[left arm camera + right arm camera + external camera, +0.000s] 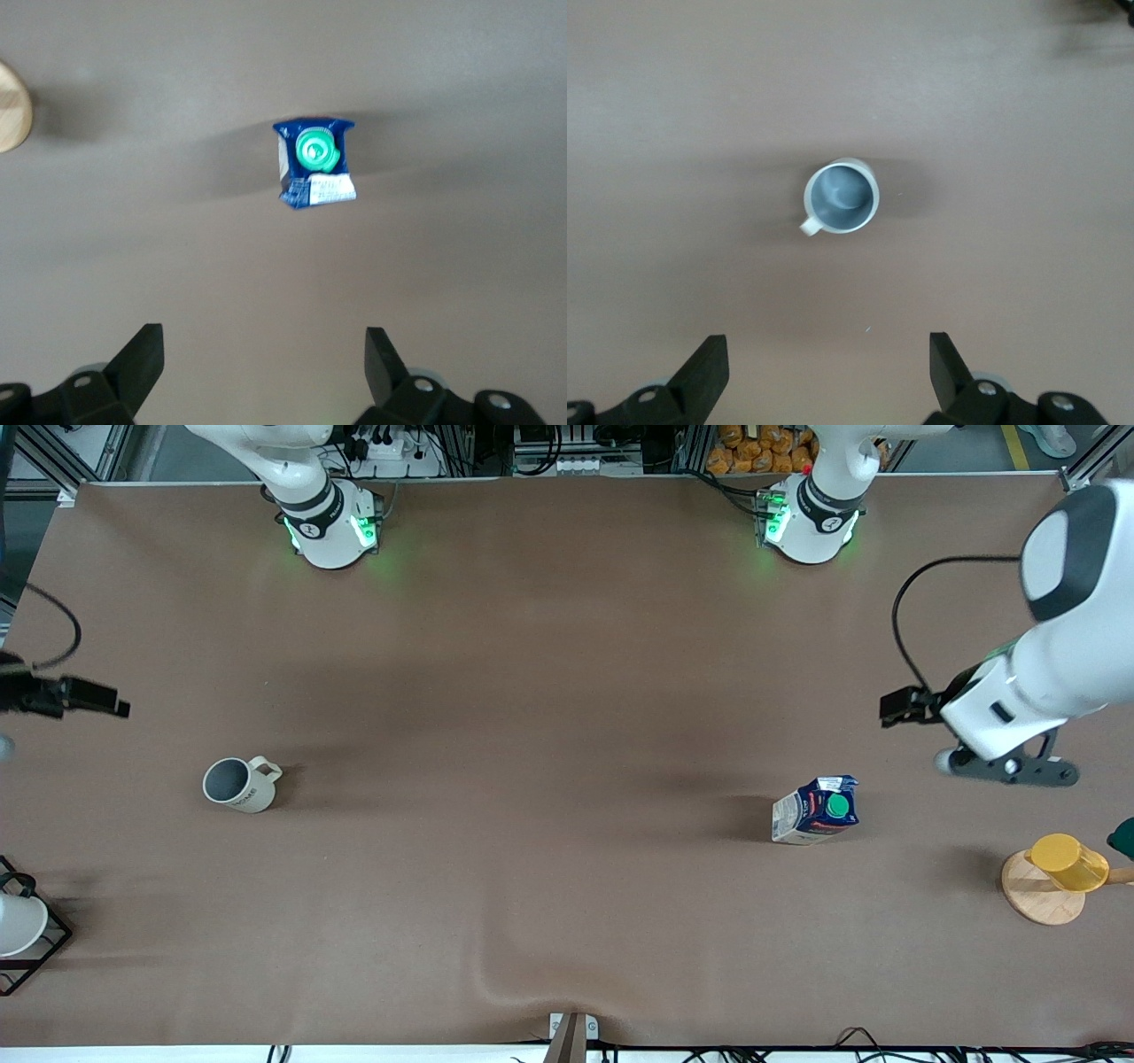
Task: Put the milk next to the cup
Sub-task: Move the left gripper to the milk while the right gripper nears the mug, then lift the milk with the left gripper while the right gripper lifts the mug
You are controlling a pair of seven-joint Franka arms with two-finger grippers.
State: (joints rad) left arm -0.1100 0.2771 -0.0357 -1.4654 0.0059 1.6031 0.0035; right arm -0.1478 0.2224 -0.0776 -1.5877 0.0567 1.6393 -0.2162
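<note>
Left gripper (264,372) wide open, empty, above milk (314,164).

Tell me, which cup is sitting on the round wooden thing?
The yellow cup, at the left arm's end of the table. The cream mug and the white cup in the black rack aren't on the wooden disc.

Milk (817,810) upright toward the left arm's end, well apart from cup (237,784).

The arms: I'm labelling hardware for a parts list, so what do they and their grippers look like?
Both arms have glossy white shells with dark grey joint caps; green lights glow on their round bases. A black cable loops along the left arm. The left gripper and right gripper each have two black wedge-shaped fingers on dark bodies with silver screws.
</note>
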